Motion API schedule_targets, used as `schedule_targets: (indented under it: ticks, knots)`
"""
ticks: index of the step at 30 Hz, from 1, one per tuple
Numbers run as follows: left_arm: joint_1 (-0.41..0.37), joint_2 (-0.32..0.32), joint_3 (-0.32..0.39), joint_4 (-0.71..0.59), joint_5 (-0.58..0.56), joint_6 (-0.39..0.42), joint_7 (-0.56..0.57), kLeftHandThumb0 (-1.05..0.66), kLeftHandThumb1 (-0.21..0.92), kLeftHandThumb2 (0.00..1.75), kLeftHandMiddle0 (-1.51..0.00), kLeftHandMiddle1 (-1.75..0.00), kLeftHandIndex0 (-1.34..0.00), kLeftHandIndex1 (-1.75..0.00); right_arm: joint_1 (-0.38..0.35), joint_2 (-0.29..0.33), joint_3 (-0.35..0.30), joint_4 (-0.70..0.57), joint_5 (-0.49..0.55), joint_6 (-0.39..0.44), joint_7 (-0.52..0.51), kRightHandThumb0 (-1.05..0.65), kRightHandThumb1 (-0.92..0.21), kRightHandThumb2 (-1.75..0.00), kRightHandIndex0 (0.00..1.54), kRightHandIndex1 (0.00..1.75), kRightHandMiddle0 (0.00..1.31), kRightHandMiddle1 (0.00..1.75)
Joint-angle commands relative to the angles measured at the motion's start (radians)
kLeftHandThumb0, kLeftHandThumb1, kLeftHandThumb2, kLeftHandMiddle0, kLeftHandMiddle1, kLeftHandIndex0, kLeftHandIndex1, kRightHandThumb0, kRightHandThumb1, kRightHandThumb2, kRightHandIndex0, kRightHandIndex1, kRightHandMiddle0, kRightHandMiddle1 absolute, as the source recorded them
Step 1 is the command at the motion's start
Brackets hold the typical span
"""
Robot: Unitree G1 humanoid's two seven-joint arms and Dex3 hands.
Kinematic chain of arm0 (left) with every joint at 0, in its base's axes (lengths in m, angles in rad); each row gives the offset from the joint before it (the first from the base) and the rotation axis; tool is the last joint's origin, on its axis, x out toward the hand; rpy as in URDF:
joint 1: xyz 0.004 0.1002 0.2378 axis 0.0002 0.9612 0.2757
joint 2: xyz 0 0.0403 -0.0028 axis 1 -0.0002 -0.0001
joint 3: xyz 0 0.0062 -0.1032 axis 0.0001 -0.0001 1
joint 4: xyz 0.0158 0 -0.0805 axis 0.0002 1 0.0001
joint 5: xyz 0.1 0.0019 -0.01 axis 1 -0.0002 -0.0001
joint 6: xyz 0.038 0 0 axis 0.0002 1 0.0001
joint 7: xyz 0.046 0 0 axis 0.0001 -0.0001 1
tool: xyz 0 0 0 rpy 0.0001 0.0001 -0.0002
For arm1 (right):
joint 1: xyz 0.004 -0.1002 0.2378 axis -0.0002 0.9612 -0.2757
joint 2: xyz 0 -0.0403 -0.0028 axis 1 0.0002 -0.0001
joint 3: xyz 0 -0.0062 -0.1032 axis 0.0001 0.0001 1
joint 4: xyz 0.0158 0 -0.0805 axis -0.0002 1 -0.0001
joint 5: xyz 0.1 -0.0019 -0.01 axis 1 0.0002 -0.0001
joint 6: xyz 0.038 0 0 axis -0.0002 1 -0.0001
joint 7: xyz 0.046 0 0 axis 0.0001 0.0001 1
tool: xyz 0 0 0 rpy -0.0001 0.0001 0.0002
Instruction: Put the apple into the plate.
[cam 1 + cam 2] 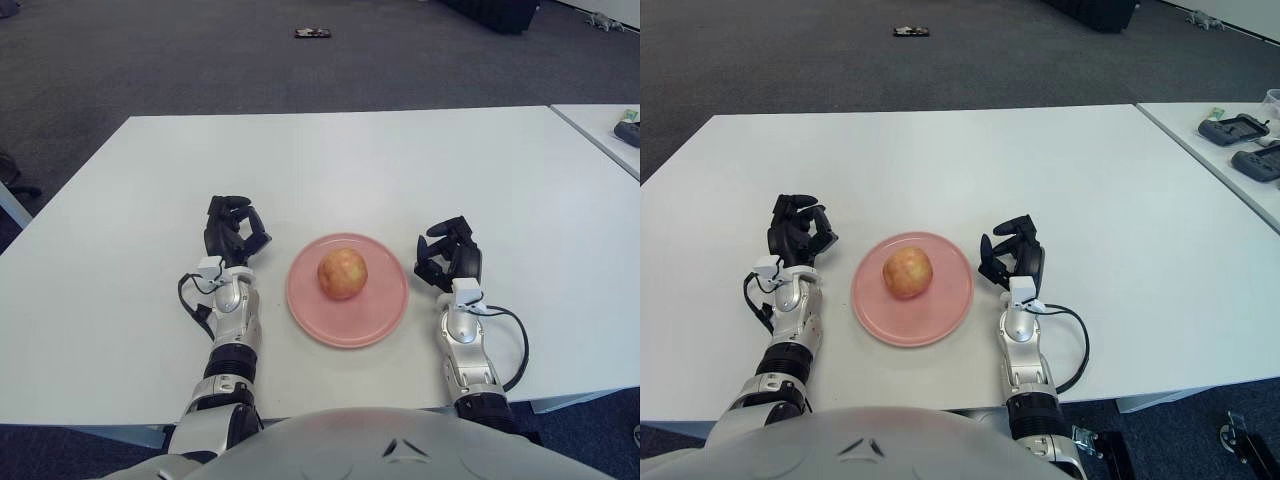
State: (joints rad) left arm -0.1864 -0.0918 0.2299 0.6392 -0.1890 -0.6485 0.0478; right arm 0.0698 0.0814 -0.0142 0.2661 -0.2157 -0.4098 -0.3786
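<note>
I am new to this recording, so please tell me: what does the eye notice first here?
First the apple on the pink plate, near the front edge of the white table. Then the two black hands beside the plate: the left hand on its left, the right hand on its right, both holding nothing.

Office or lab-type room w/ open floor. Dark grey carpet covers the floor beyond a plain white table; a second white table stands to the right, carrying dark handheld devices. A small dark object lies on the carpet, far side.
</note>
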Motion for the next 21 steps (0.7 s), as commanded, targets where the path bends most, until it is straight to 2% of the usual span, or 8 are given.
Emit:
schedule_targets:
  ticks: [1,10,21]
  knots:
    - [0.044,0.009,-0.008,0.013,0.01,0.009,-0.023,-0.47,0.36,1.28,-1.04,-1.75,-0.58,-1.75,-0.008,0.003,-0.002,-0.014,0.004,0.004,-0.001,-0.41,-0.56,-1.01,0.68,1.66,0.42,1.75]
    - [0.091,0.034,-0.061,-0.017,0.096,0.01,-0.03,-0.48,0.33,1.31,-1.07,-1.75,-0.6,-1.75,-0.007,0.003,-0.003,-0.018,0.003,0.01,0.0,-0.41,-0.57,-1.01,0.65,1.65,0.42,1.75]
    - [0.137,0.035,-0.095,-0.045,0.126,-0.005,-0.043,-0.5,0.28,1.38,-1.12,-1.75,-0.65,-1.75,-0.008,0.001,0.0,-0.013,0.003,0.008,0.009,-0.4,-0.58,-0.99,0.64,1.66,0.41,1.75]
